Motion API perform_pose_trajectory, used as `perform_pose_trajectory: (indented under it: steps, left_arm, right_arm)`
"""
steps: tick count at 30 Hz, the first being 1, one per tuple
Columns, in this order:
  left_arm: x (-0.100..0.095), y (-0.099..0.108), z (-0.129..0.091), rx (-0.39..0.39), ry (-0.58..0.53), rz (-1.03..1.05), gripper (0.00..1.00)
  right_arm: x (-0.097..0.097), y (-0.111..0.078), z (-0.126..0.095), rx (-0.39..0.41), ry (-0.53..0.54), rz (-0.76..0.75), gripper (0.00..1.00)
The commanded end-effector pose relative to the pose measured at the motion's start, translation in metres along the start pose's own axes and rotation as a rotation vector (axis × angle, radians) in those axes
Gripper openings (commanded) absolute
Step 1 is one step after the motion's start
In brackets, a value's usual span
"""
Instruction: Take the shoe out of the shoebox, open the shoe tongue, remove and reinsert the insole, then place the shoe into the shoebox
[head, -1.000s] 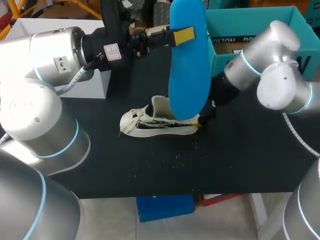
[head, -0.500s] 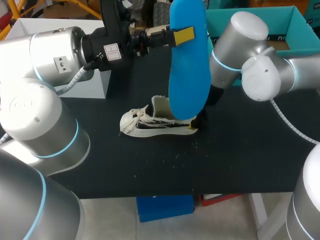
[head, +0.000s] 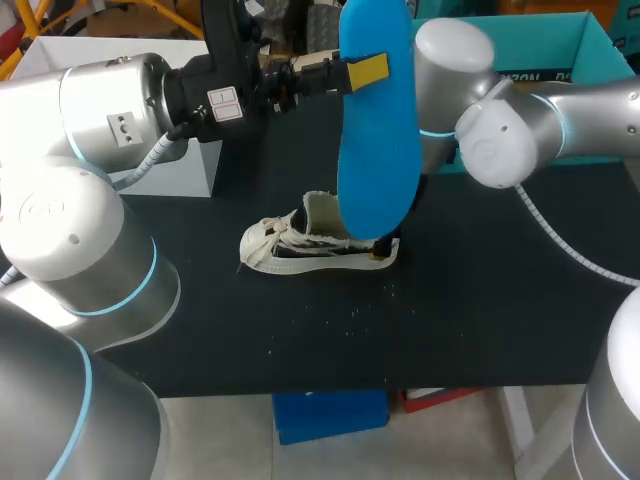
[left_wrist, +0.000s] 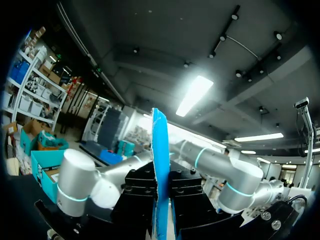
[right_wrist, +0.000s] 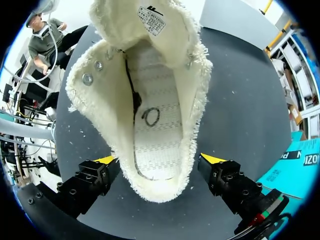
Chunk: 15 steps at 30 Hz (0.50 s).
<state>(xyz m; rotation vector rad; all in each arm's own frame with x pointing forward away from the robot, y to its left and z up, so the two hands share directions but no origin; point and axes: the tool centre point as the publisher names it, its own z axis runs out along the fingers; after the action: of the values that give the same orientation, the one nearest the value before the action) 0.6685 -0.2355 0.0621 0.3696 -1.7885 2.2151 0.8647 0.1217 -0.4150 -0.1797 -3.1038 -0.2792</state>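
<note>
A cream low shoe (head: 312, 245) stands on its sole on the black table (head: 470, 310), tongue pulled open. Above it a blue insole (head: 378, 130) hangs upright, its upper end pinched in my left gripper (head: 366, 70), which is shut on it. In the left wrist view the insole (left_wrist: 160, 165) shows edge-on between the black fingers (left_wrist: 142, 197). My right gripper (right_wrist: 159, 160) is open, its yellow tips on either side of the shoe's heel (right_wrist: 150, 105) with a little gap on each side. In the head view the insole hides most of that gripper (head: 390, 246).
The teal shoebox (head: 590, 40) stands at the back right, behind my right arm, and shows beside the right gripper as a teal wall (right_wrist: 295, 165). A white box (head: 190, 165) sits at the back left. Small crumbs lie on the table in front of the shoe.
My right arm has swung left, toward the shoe's heel, and now stands behind the insole. My left arm and the insole have not moved.
</note>
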Motion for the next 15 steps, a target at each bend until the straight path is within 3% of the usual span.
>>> perform_pose_trajectory:
  steps: [1,15]
  left_arm:
    - [-0.0004,0.0004,0.0028,0.002,-0.003,0.001,0.00]
    - [-0.0004,0.0004,0.0028,0.002,-0.003,0.001,0.00]
  right_arm:
    - [-0.0019,0.0041,0.0019,0.030,0.006,-0.003,1.00]
    - [0.0027,0.0006,0.0015,0.013,0.018,0.001,1.00]
